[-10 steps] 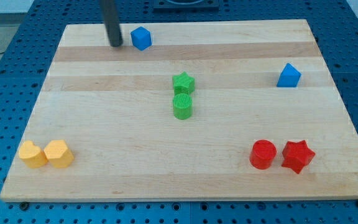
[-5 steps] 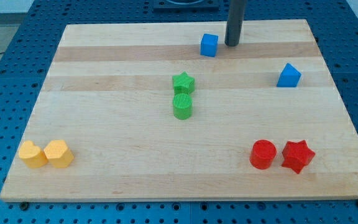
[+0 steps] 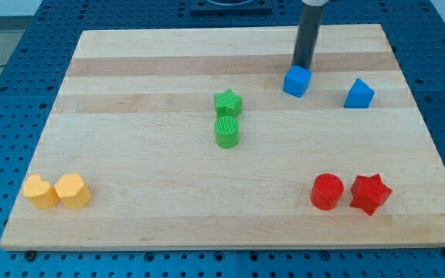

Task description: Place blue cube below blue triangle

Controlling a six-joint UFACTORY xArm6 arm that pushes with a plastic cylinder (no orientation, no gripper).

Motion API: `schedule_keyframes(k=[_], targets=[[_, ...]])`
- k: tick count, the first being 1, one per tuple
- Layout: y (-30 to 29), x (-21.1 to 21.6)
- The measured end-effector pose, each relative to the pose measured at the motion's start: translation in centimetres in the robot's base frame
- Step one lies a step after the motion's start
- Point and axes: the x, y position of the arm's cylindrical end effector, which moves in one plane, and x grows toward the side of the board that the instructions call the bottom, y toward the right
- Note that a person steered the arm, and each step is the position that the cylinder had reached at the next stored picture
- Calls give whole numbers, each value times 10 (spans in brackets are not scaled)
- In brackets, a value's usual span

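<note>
The rod (image 3: 309, 31) runs off the view's top edge — its upper part is cut away. My tip (image 3: 303, 67) sits right behind the blue cube (image 3: 297, 80) — contact can't be told.

wooden board (image 3: 130, 224) on blue perforated table (image 3: 6, 93).

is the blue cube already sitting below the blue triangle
No, the blue cube sits to the view's left of the blue triangle, slightly higher, with my tip just above it.
</note>
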Motion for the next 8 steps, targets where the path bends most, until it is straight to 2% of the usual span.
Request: schedule_keyframes(k=[1,2,3,5,6,7,8], targets=[[-15,1],[21,76],[33,122],[-15,61],[-31,126],[-31,151],[-27,154]])
